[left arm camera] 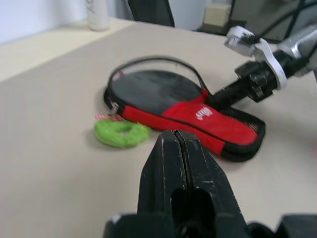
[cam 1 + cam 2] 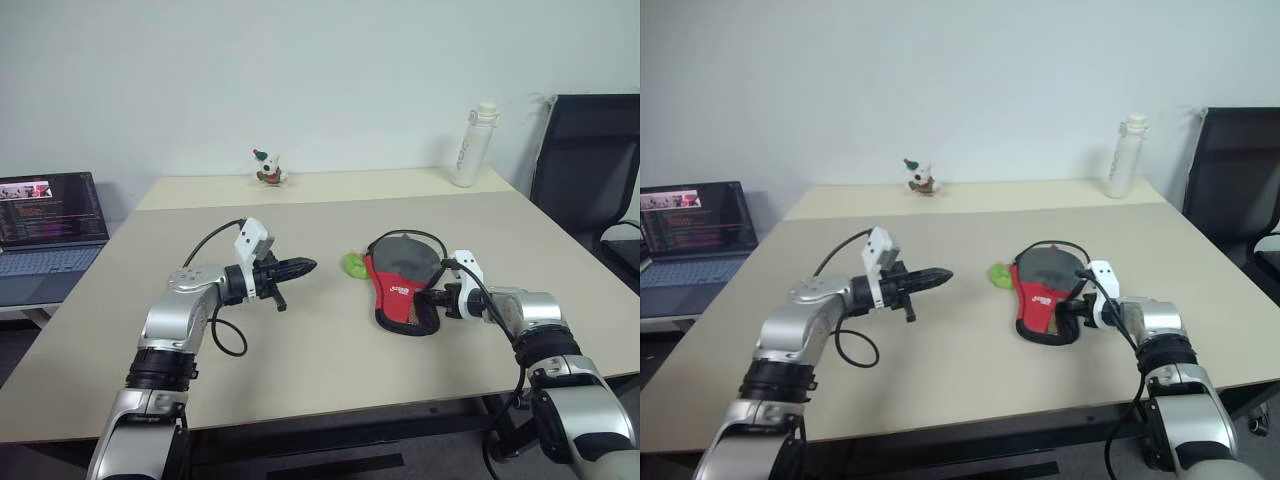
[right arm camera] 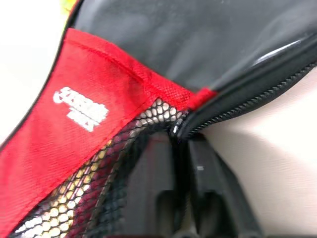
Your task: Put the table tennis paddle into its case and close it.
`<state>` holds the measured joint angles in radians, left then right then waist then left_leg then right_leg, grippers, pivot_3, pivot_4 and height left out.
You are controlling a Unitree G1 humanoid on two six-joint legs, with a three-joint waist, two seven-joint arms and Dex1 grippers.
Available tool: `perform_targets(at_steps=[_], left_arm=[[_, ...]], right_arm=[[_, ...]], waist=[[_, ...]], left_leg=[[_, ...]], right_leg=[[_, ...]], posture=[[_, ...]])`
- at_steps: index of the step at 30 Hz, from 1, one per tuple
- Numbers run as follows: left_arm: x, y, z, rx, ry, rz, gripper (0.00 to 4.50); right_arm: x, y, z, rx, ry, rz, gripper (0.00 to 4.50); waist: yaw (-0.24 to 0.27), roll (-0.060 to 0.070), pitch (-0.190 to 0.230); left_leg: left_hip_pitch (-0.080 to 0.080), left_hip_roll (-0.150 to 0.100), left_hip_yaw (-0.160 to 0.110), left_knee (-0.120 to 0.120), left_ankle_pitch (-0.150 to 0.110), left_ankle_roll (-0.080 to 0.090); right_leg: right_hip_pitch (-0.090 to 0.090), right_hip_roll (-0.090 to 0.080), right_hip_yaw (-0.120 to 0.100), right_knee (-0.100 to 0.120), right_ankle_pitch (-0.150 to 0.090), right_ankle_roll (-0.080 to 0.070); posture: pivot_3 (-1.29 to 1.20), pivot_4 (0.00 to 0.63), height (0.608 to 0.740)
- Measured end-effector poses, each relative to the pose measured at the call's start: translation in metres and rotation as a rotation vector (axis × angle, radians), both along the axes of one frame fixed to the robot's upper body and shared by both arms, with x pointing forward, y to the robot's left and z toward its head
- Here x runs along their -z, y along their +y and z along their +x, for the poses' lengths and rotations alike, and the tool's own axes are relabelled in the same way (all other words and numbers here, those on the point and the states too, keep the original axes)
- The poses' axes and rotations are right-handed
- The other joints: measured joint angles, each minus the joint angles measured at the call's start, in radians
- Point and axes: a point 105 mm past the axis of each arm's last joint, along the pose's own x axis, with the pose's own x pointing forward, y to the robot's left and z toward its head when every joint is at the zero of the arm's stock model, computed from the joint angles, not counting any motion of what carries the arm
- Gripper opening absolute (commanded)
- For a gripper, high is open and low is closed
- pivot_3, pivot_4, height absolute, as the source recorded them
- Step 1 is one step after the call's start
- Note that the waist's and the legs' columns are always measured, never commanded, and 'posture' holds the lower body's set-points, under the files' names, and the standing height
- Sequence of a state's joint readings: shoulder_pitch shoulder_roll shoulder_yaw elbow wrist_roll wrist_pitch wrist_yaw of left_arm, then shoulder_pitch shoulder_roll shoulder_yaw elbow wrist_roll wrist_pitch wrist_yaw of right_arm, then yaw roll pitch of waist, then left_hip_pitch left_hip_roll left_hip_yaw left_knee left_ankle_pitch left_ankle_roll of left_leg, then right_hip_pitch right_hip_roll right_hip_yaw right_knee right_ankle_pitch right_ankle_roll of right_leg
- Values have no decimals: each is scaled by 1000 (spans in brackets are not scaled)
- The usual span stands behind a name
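Two closed claws, right claw (image 2: pixel 432 297) at case (image 2: pixel 400 285) edge.

Case (image 2: pixel 402 280) on table (image 2: pixel 300 340); bottle (image 2: pixel 476 146) behind.

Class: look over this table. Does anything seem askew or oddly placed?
Yes. The case is not zipped shut: its zip edge bows up in a loop over the round end. Its green tag lies loose beside it.

Even soft indoor light; faint shadows; wrist views blurred.
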<state>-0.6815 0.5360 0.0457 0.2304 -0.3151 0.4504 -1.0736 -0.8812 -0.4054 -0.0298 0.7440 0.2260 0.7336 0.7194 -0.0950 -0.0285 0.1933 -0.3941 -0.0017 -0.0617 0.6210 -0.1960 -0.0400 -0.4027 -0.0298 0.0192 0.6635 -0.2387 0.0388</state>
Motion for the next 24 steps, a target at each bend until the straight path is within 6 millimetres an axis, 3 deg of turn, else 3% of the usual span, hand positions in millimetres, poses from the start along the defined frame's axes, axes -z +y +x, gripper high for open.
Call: perform_targets(at_steps=[5,7,12,15,21,24], left_arm=[[8,8,-11,31,56,21,0],[10,14,-19,55,77,50,0],[16,19,-31,99,112,95,0],[17,18,-33,105,118,89,0],[23,14,-35,120,134,93,0],[24,11,-35,129,135,92,0]], right_arm=[[-1,20,-2,-48,18,39,14],[-4,39,-9,-108,36,76,14],[-6,91,-46,-298,82,168,14],[-10,104,-62,-336,90,189,14],[-6,99,-64,-245,95,156,14],[-8,86,-58,-184,86,152,14]], waist=[[-6,0,0],[-13,0,0],[-3,0,0],[14,0,0],[36,0,0],[39,0,0]], left_leg=[[0,11,5,-1,-1,-1],[0,14,7,-4,-1,-1],[-5,15,8,-9,-1,-2],[-7,13,10,-9,-1,-2],[-7,11,13,-9,-2,-3],[-7,11,14,-9,-2,-3]], right_leg=[[-4,11,4,-1,2,-3],[-7,14,6,0,2,-5],[-15,15,7,1,0,-8],[-17,13,8,0,0,-8],[-17,12,12,-1,0,-8],[-17,12,12,-1,0,-8]], posture=[[0,150,740],[0,150,740],[0,150,740],[0,150,740],[0,150,740],[0,150,740]])
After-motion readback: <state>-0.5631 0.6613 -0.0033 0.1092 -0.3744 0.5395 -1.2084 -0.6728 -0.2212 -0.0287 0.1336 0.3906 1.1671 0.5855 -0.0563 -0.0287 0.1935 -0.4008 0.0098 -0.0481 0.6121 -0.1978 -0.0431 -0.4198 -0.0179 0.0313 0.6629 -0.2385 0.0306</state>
